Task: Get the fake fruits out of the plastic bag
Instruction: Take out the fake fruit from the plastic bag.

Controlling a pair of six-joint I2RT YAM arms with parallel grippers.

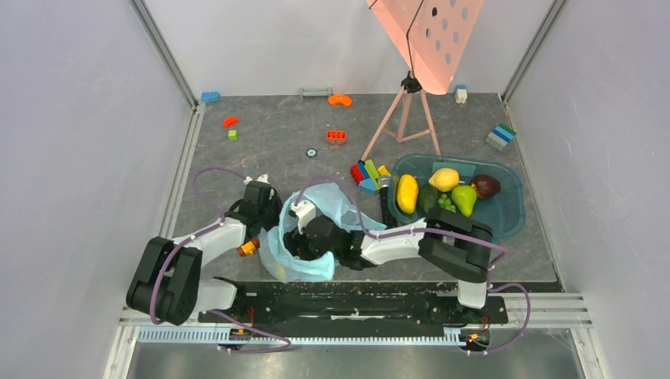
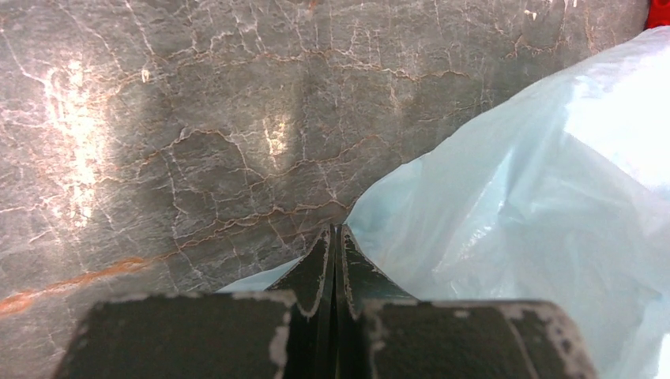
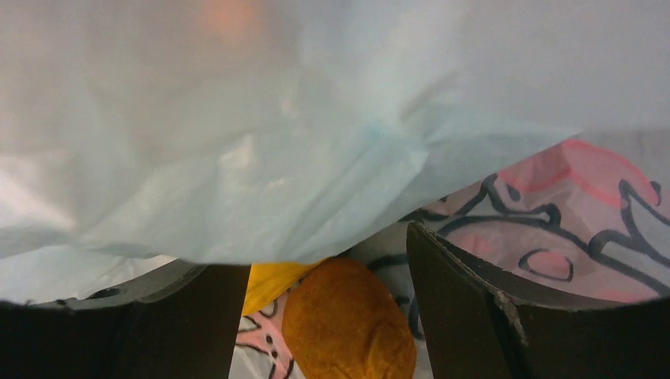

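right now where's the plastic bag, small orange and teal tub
plastic bag (image 1: 336,204): top view, its raised upper flap
small orange (image 3: 348,320): right wrist view, middle of skin
teal tub (image 1: 504,213): top view, bare right side

Near edge: plastic bag (image 1: 328,201), light blue, crumpled on counter (image 1: 276,150).
Right side: teal tub (image 1: 510,207) holding lemon (image 1: 444,179), pear (image 1: 464,200), plum (image 1: 485,186).

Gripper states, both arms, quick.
Left gripper: closed, pinching the bag edge.
Right gripper: open inside the bag, orange between its fingers, not gripped.
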